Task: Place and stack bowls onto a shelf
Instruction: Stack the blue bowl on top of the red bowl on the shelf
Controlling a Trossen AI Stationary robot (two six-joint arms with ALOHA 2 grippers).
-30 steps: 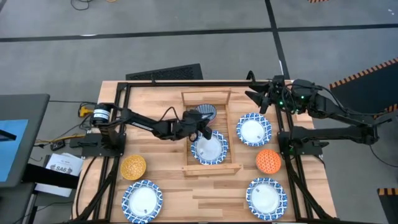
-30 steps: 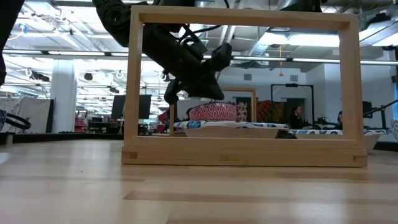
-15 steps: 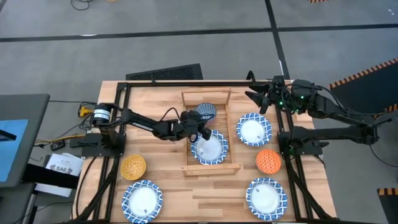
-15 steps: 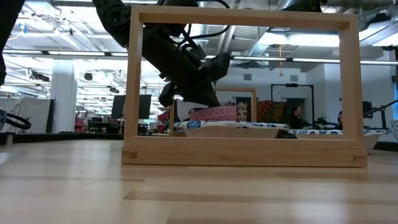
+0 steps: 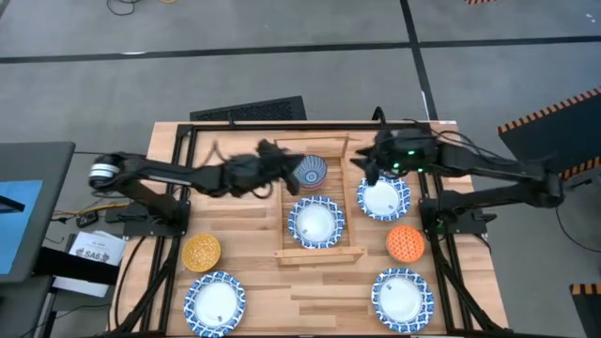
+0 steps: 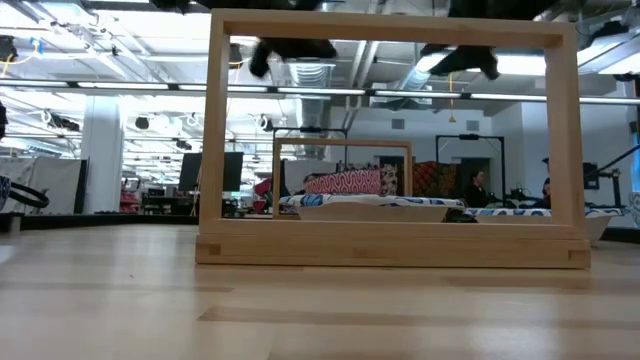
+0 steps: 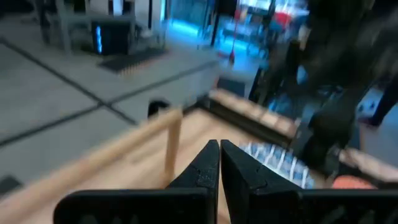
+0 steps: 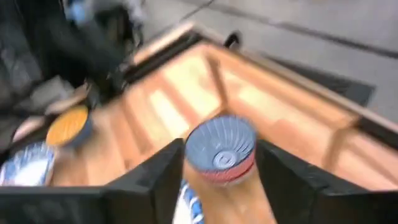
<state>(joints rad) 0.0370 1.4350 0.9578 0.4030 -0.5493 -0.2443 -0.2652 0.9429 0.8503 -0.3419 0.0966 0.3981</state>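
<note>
The light-wood shelf (image 5: 319, 254) stands mid-table; its end frame (image 6: 215, 130) fills the low view. On it rest a wide blue-and-white bowl (image 5: 315, 223) and, at the far end, a deep blue bowl nested in a red one (image 5: 308, 173) (image 8: 221, 149) (image 6: 342, 182). My left gripper (image 5: 278, 165) (image 7: 219, 167) is shut and hovers raised just left of that stack. My right gripper (image 5: 362, 167) (image 8: 217, 180) is open and hovers raised right of the stack, with nothing between its fingers.
Another wide bowl (image 5: 383, 197) lies right of the shelf, with an orange bowl (image 5: 406, 242) nearer. A yellow bowl (image 5: 201, 252) sits near left. Two wide bowls (image 5: 215, 302) (image 5: 402, 295) lie by the near edge. A black frame (image 5: 188, 141) borders the table.
My left gripper has risen from above the wide bowl on the shelf and drawn back toward the table's left and far side. My right gripper has swung from the far right corner toward the shelf's far end. The bowls have stayed in place.
</note>
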